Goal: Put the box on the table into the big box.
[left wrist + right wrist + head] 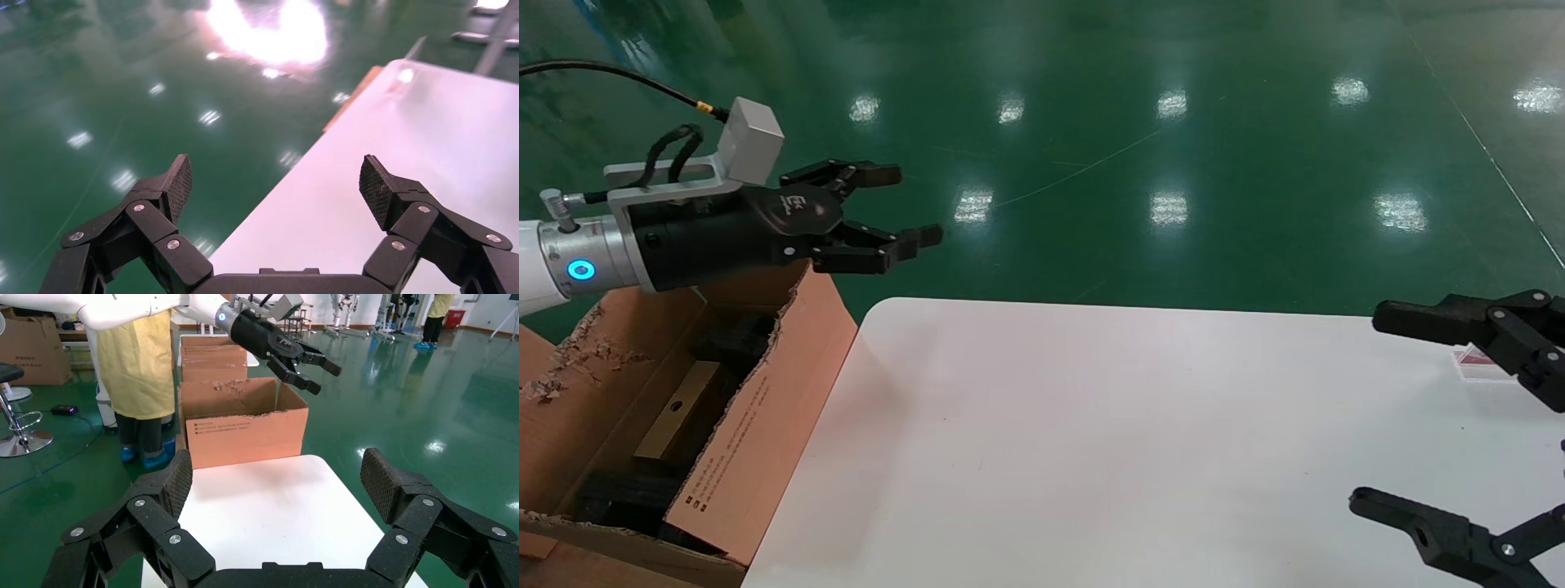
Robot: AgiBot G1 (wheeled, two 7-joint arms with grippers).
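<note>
The box (682,396), small and brown with a round hole in its face, lies inside the big box (756,425) among black foam pieces (731,339). The big box stands on the floor against the left end of the white table (1091,425); it also shows in the right wrist view (245,432). My left gripper (919,204) is open and empty, held in the air above the big box's far corner; it also shows in its own wrist view (273,177) and in the right wrist view (325,380). My right gripper (1366,406) is open and empty above the table's right end.
A small red and white item (1475,359) lies on the table by my right gripper. Behind the big box stand more cartons (211,355), a person in a yellow coat (138,361) and a stool (18,429). Green floor surrounds the table.
</note>
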